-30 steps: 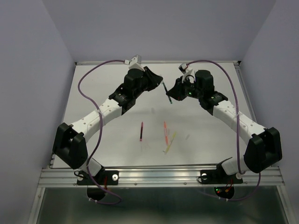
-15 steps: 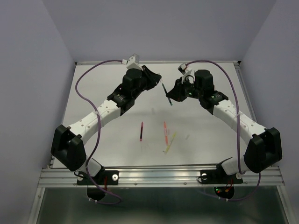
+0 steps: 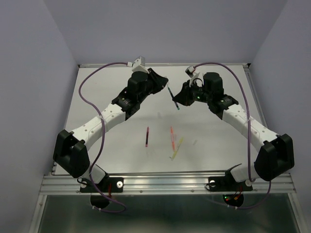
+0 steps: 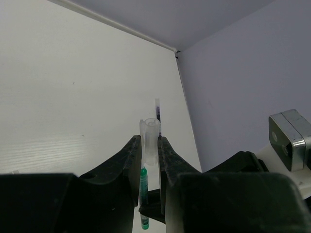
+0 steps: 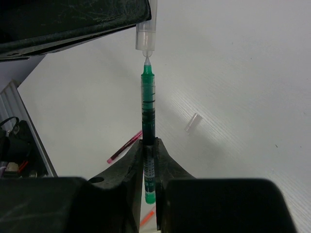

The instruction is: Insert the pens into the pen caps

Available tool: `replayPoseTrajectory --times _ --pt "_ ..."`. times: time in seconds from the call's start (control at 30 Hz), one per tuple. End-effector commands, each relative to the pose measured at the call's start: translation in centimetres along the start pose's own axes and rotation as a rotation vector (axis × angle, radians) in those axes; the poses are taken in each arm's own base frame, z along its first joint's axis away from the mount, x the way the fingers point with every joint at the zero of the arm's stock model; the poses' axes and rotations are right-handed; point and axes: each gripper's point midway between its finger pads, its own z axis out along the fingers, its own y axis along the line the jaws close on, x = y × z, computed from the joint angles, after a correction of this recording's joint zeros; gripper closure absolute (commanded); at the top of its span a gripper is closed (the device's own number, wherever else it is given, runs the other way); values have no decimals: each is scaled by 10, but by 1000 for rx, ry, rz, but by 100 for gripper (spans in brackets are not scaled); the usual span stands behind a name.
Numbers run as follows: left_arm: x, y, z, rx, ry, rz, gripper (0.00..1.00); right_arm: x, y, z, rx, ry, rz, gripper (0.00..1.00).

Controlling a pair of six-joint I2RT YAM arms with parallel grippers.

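Observation:
My left gripper (image 3: 164,81) is shut on a pale translucent pen cap (image 4: 150,141) and holds it above the table's back middle. My right gripper (image 3: 178,101) is shut on the green pen (image 5: 148,111). The pen's tip touches the open mouth of the cap (image 5: 146,36). The green pen also shows under the cap in the left wrist view (image 4: 143,182). The maroon pen (image 3: 147,136), orange-red pen (image 3: 172,136) and yellow pen (image 3: 176,148) lie on the table in front of the arms. A dark pen (image 4: 157,109) lies beyond the cap.
A loose pale cap (image 5: 193,123) lies on the white table right of the held pen. The maroon pen (image 5: 124,147) and orange-red pen (image 5: 148,216) lie below my right gripper. Purple cables loop over both arms. Walls close off the left, right and back.
My left wrist has shifted slightly toward the back left. The green pen in my right gripper has barely moved and stays lined up with the cap.

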Motion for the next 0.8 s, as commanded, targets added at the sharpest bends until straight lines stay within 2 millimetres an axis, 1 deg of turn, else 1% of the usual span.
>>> replayPoseTrajectory --times 0.0,0.2,0.37,0.53,0.7,0.77 --pt "-10 -11 -3 35 -37 2 100 -36 13 -12 6 -92 -61 93" --pt "-13 -10 -3 25 -49 6 100 -35 12 -13 14 -91 -63 93" --pt "-15 -7 -2 9 -54 4 100 -35 15 -15 2 -89 -72 93" --pt "-18 -10 -2 16 -60 -4 100 -36 16 -17 1 -90 -81 94" --pt "-18 -9 0 14 -55 -10 100 -33 14 -16 4 -78 -82 94" --pt "-23 -9 0 12 -64 -12 100 -32 14 -15 6 -75 -80 94"
